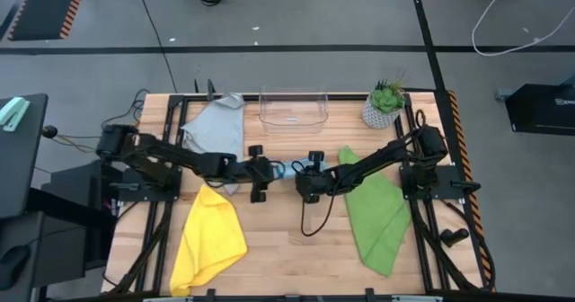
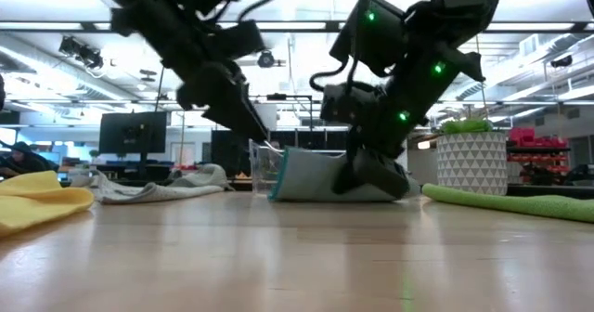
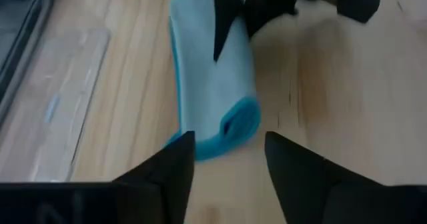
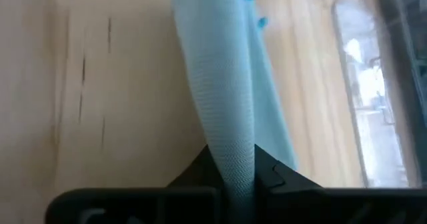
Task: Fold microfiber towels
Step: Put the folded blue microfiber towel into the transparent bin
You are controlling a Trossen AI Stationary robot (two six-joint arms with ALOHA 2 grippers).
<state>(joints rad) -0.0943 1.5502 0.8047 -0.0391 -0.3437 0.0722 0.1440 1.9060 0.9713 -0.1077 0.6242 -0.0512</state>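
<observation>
The folded light blue towel (image 3: 213,84) lies mid-table, its long axis running from the left gripper (image 3: 230,164), spread wide just off one end, to the right gripper (image 4: 230,177), pinching the other end

My left gripper (image 3: 228,159) and right gripper (image 4: 231,165) meet at table centre, the folded light blue microfiber towel (image 3: 212,84) between them. The clear plastic bin (image 1: 293,109) sits behind it, the crumpled grey towel (image 1: 216,127) back-left, the potted plant in a white patterned pot (image 1: 385,105) back-right. The yellow towel (image 1: 208,238) lies front-left, the green towel (image 1: 377,210) front-right.
</observation>
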